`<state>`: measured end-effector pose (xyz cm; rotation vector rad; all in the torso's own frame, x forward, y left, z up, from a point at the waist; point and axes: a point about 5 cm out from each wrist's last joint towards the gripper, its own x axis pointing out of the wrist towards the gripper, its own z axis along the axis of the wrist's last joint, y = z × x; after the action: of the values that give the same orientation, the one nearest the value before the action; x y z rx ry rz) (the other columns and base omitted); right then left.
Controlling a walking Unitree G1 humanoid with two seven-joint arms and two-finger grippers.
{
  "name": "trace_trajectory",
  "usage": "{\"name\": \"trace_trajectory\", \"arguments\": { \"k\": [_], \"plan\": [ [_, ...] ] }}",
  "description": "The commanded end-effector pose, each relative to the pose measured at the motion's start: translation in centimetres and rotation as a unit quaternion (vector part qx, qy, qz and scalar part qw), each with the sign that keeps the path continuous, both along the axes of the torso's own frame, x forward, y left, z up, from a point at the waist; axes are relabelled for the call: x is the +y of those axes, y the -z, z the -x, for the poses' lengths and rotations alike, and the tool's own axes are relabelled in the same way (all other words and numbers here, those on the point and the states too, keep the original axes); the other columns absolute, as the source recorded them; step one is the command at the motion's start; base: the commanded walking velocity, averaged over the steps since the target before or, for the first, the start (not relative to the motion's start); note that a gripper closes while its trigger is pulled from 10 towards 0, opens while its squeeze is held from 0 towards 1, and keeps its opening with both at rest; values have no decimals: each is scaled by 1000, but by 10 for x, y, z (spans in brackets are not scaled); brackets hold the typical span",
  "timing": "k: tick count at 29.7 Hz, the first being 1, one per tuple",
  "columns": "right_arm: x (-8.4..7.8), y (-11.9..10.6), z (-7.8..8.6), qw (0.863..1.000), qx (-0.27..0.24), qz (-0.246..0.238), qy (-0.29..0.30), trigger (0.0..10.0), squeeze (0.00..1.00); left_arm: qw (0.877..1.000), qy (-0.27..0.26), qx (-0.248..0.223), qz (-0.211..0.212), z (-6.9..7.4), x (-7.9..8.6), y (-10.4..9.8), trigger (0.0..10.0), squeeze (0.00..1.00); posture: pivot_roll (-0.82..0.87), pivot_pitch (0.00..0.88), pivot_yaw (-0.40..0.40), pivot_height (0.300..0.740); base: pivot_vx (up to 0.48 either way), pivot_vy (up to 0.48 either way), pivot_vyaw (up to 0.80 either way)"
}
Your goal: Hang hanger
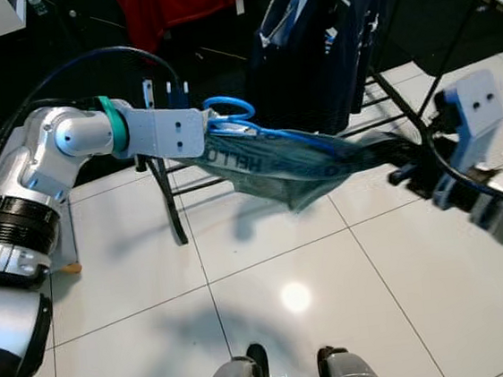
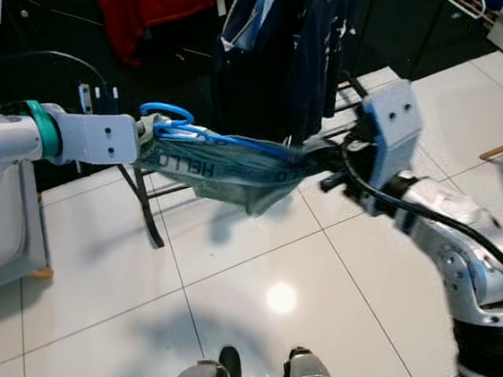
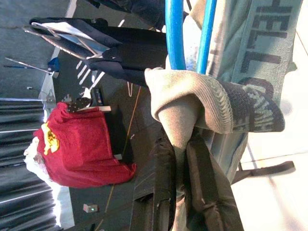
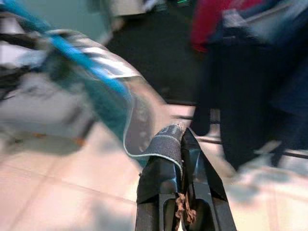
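Blue plastic, the hanger [image 1: 264, 133] sits inside a grey-green garment [image 1: 294, 168] we stretch above the white floor tiles [image 1: 270, 277]. Our left tool [image 3: 183, 144] is clamped on the collar end; our right tool [image 4: 182, 144] pinches the hem, near the clothes rack [image 1: 404, 100].

I see my left arm [image 1: 42, 165] reaching forward at chest height, its gripper [image 3: 185, 159] pinched tight on cloth. My right arm [image 2: 459, 239] bends up and inward, its gripper [image 4: 182, 149] likewise clamped on cloth.
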<state>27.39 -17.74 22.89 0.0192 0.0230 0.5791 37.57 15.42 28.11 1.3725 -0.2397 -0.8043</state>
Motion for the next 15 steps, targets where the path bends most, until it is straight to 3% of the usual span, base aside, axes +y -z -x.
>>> {"name": "trace_trajectory", "arguments": {
  "k": [1, 7, 15],
  "plan": [
    [15, 12, 6, 999, 30, -18, -32, 10000, 0, 1000, -3, 0, 16, -1, -3, 0, 10000, 0, -102, 144, 128, 740, 0, 0, 0],
    [31, 41, 12, 995, 76, -22, -57, 10000, 0, 998, -9, -12, 63, -5, -14, -9, 10000, 0, -91, 145, 122, 740, 0, 0, 0],
    [29, 53, 20, 995, 90, 12, -44, 10000, 0, 993, -22, -22, 112, -12, -26, -20, 10000, 0, -97, 149, 119, 740, 0, 0, 0]
  ]
}}
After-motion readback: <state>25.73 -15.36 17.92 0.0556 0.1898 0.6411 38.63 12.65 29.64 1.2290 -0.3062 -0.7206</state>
